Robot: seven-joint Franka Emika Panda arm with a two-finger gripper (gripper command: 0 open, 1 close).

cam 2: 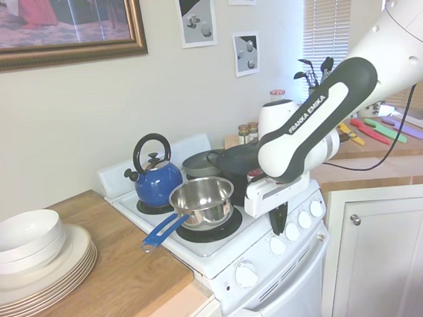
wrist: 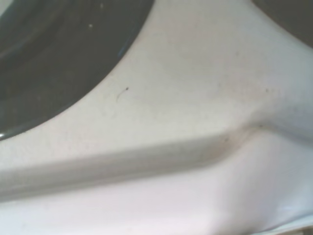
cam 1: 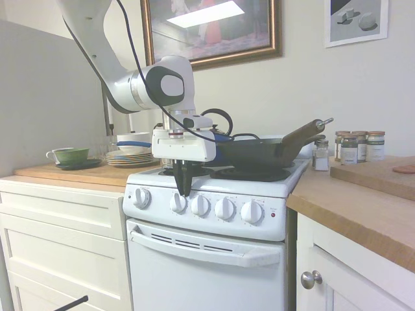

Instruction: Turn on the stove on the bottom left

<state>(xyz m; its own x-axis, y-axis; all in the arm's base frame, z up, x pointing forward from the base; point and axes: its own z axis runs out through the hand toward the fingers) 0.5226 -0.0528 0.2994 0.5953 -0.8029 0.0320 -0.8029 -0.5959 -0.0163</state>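
The stove [cam 1: 214, 227] stands between white cabinets, under wooden desk [cam 2: 125, 281] tops. The gripper [cam 1: 185, 188] hangs at the stove's front edge, just above the second knob [cam 1: 178, 203] from the left; its dark fingers [cam 1: 186, 178] look pressed together, touching nothing I can confirm. On the burners stand an empty steel saucepan [cam 2: 203, 199] with a blue handle, a blue kettle [cam 2: 156, 180] and a black frying pan [cam 1: 259, 152]. A white bowl [cam 2: 22, 237] sits on stacked plates [cam 2: 48, 278].
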